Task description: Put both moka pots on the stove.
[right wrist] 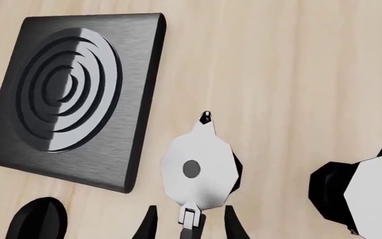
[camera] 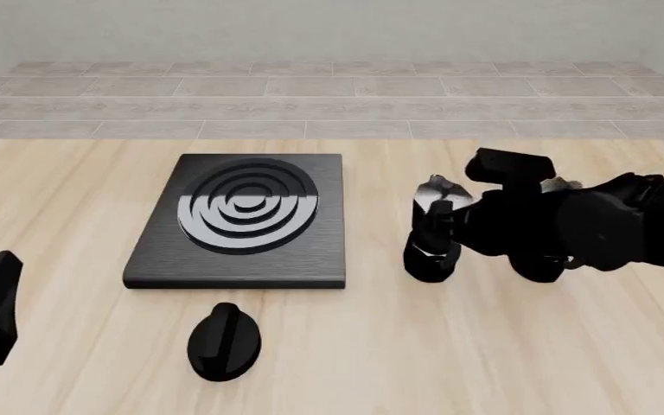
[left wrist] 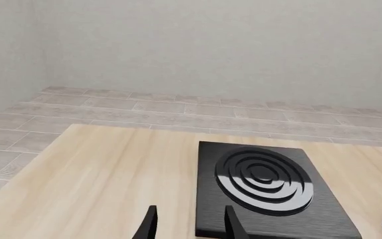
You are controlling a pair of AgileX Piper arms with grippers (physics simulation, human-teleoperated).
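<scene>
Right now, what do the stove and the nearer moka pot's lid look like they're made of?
The stove looks like dark brushed metal, from its fine streaks. The moka pot lid looks like pale satin metal, smooth and silvery; being a render, both are guesses.

No writing, label, brand, number or sign can be read in any of the three views. The stove (camera: 239,259) bears only plain concentric rings, the moka pots (right wrist: 201,172) have bare silvery lids, and the black oval knob (camera: 224,342) and the desk (camera: 448,346) carry no markings.
</scene>
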